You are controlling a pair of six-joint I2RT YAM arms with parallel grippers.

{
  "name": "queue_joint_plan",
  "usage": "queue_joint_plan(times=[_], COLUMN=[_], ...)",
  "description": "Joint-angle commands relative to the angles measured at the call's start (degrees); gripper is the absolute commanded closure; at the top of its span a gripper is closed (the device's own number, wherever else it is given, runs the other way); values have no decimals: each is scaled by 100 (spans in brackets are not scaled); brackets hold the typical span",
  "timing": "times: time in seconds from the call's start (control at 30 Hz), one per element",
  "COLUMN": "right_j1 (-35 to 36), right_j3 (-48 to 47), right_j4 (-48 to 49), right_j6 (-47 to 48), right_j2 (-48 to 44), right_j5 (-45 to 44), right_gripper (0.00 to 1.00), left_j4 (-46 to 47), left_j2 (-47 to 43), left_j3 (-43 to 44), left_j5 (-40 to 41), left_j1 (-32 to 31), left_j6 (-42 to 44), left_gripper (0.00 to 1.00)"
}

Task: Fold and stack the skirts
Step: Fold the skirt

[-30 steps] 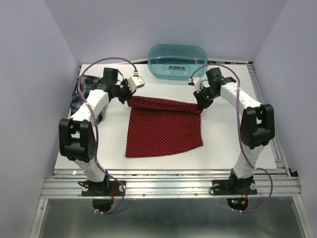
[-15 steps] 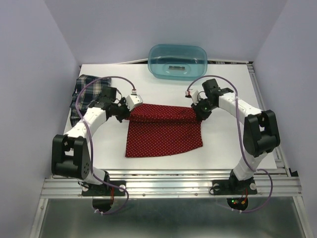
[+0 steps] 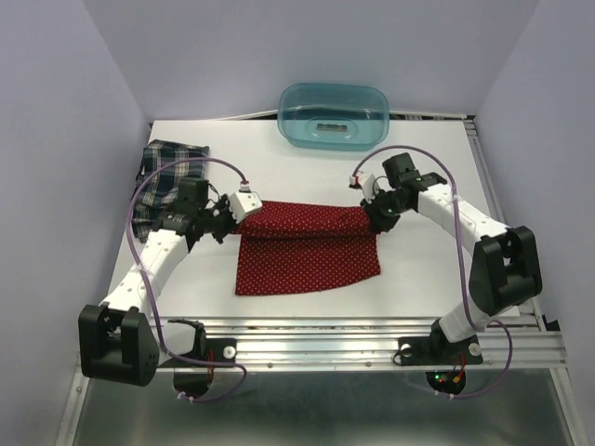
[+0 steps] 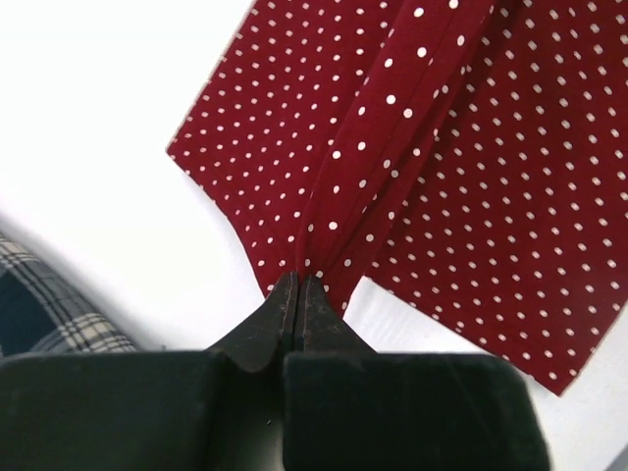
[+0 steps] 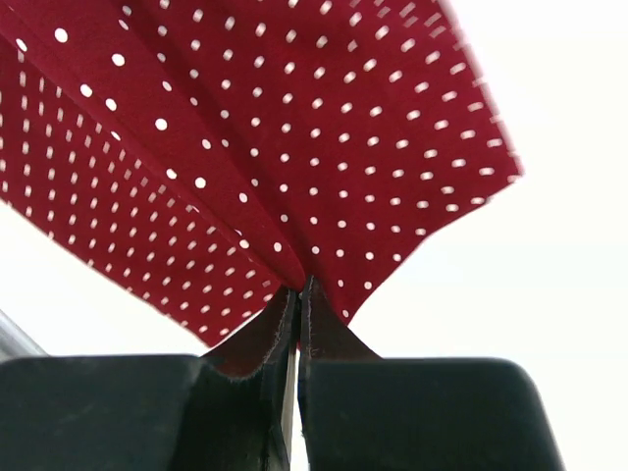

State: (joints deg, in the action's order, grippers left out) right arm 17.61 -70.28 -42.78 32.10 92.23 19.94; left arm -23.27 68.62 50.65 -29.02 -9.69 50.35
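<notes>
I see both my arms stretched forward and bent inward, left tool [image 4: 297,282] and right tool [image 5: 297,289] each clamped tight on a corner of the red skirt [image 3: 307,251].

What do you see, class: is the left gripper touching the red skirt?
Touching. The left wrist view shows the left gripper, jaws shut, pinching a gathered fold of the red skirt.

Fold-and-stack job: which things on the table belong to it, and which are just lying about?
Job: red dotted skirt, pinched at two corners by the left end effector and right end effector; plaid skirt.
Lying about: teal tub.
</notes>
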Motion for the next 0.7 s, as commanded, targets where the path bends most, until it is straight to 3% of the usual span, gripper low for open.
queue_joint_plan(times=[0.0, 0.13, 0.37, 0.47, 0.5, 0.67], right_j1=[234, 524, 525, 577, 577, 630], right_j3=[575, 892, 1078, 1060, 1052, 1130], right_j4=[129, 367, 473, 429, 420, 385], right_j6=[-124, -151, -107, -98, -98, -98], right_j2=[-73, -3, 15, 6, -3, -73], right_j5=[-140, -263, -369, -351, -333, -307], right_gripper=[99, 99, 99, 99, 99, 99], left_j4=[32, 428, 718, 675, 605, 358], left_j2=[-331, -402, -534, -394, -289, -165], left_j3=[-633, -1179, -1805, -1779, -1735, -1567], left_j5=[-60, -69, 1, 89, 80, 98], left_j1=[-32, -138, -287, -463, -498, -613], left_j6=[238, 562, 1407, 1452, 1469, 1461], left_gripper=[100, 86, 83, 70, 62, 49])
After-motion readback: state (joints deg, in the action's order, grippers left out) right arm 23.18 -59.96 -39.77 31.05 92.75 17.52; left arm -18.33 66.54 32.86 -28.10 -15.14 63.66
